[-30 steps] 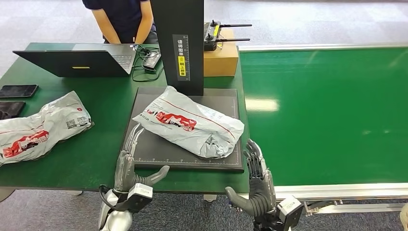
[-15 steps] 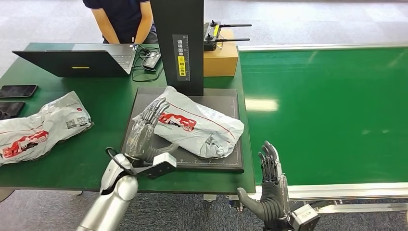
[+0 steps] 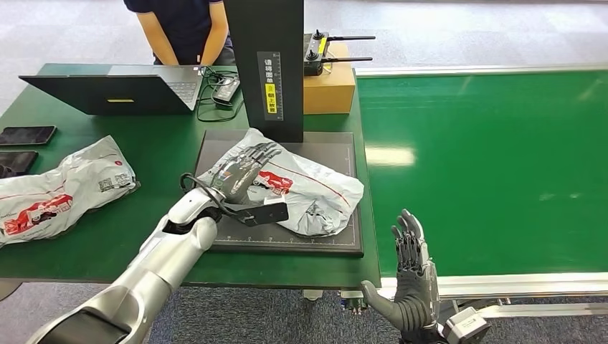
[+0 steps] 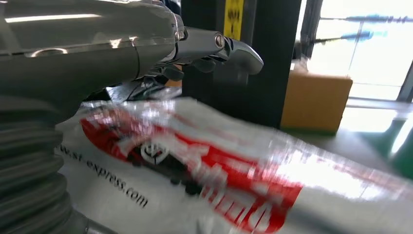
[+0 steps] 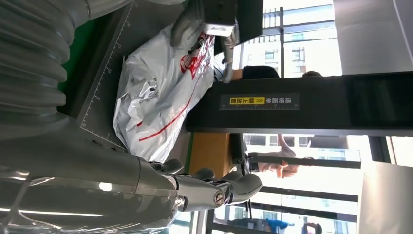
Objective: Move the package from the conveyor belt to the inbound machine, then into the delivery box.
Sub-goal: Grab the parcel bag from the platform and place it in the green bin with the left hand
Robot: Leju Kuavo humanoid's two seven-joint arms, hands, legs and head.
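A white plastic package [image 3: 315, 188] with red print lies on the black platform of the inbound machine [image 3: 337, 242], in front of its black upright column [image 3: 269, 64]. My left hand [image 3: 242, 170] reaches over the package's left end with its fingers spread, holding nothing; up close the package [image 4: 204, 170] lies just below the fingers [image 4: 234, 48]. My right hand [image 3: 410, 281] stands open and upright off the table's near edge, beside the green conveyor belt [image 3: 487, 165]. The right wrist view shows the package [image 5: 156, 92] on the platform.
A second white package [image 3: 61, 188] lies on the green table at the left, near two phones [image 3: 25, 135]. A laptop [image 3: 115, 89], cables and a cardboard box [image 3: 328, 84] with a remote controller sit at the back. A person [image 3: 183, 25] sits behind the table.
My left arm has moved from the table's near edge and stretched forward, bringing the hand over the package's left end. My right hand has drifted slightly right.
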